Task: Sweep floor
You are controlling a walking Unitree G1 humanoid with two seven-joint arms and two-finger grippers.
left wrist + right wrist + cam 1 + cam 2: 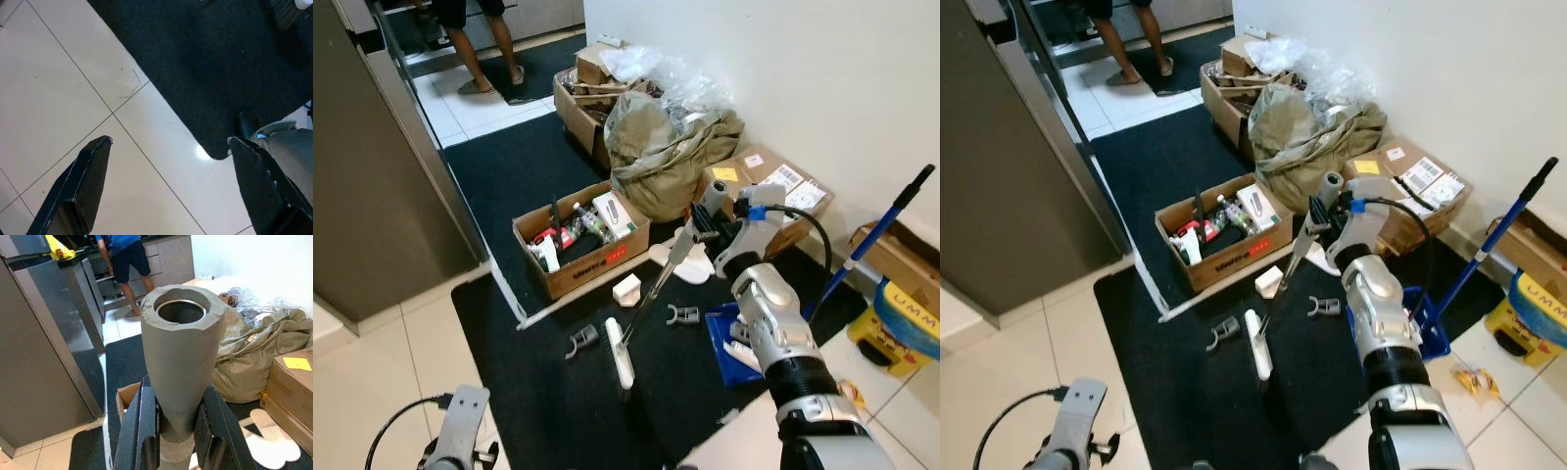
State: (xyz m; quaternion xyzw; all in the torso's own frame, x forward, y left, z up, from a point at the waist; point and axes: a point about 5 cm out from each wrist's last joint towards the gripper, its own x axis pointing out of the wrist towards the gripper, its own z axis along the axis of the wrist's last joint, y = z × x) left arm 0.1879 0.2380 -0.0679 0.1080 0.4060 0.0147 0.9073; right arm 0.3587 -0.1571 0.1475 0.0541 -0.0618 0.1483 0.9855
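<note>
My right gripper is shut on the grey handle of a broom. The broom's thin pole slants down and left to its white head, which rests on the black mat. In the right wrist view both black fingers clamp the handle's neck. My left gripper hangs low over pale floor tiles at the mat's rounded corner, open with nothing between its fingers. Small grey clips and a white block lie on the mat near the broom head.
An open cardboard box of odds and ends sits on the mat, with a bulky olive sack and more boxes along the wall. A blue dustpan with a blue pole stands right. A person stands in the far doorway. A grey cabinet stands left.
</note>
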